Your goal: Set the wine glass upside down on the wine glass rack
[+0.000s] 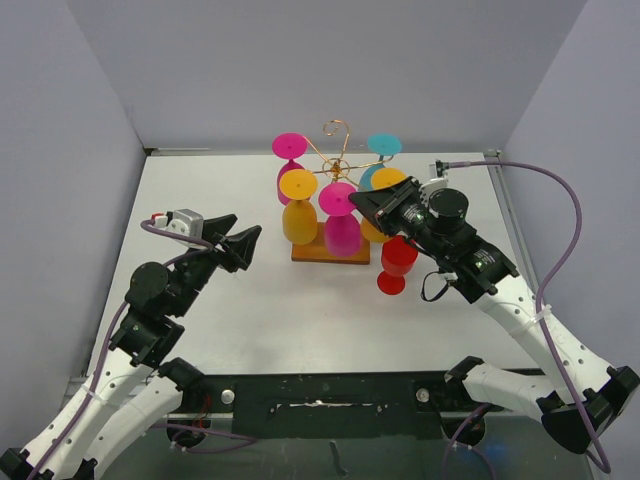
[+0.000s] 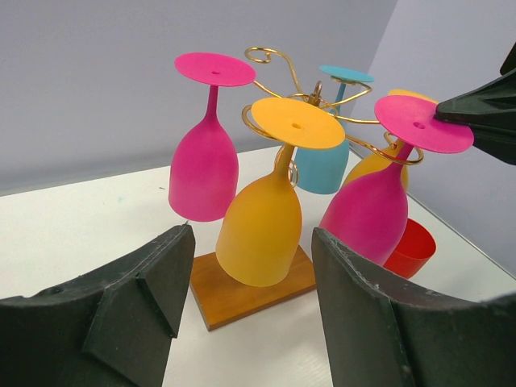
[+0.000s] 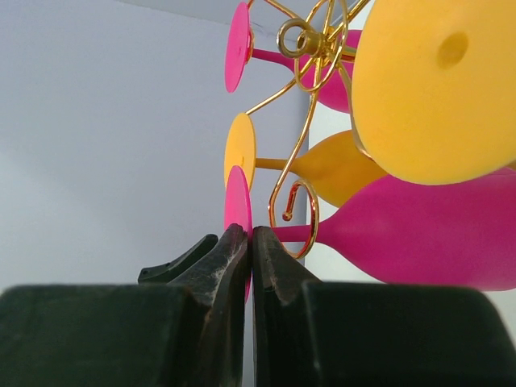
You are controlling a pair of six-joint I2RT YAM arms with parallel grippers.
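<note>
The wine glass rack (image 1: 340,163), gold wire on a wooden base (image 2: 242,292), stands at the table's middle back. A magenta wine glass (image 1: 341,230) hangs upside down at its front, with its stem inside a wire curl (image 3: 300,230). My right gripper (image 3: 250,235) is shut on the thin edge of that glass's foot (image 2: 423,122), reaching in from the right (image 1: 362,200). My left gripper (image 1: 240,243) hovers left of the rack, open and holding nothing. In its wrist view its gap (image 2: 251,239) frames an orange glass.
Several more glasses hang upside down on the rack: a magenta (image 1: 290,152), an orange (image 1: 298,212), a teal (image 1: 382,150) and another orange (image 1: 387,182). A red glass (image 1: 397,264) stands upright on the table just under my right arm. Grey walls enclose the table.
</note>
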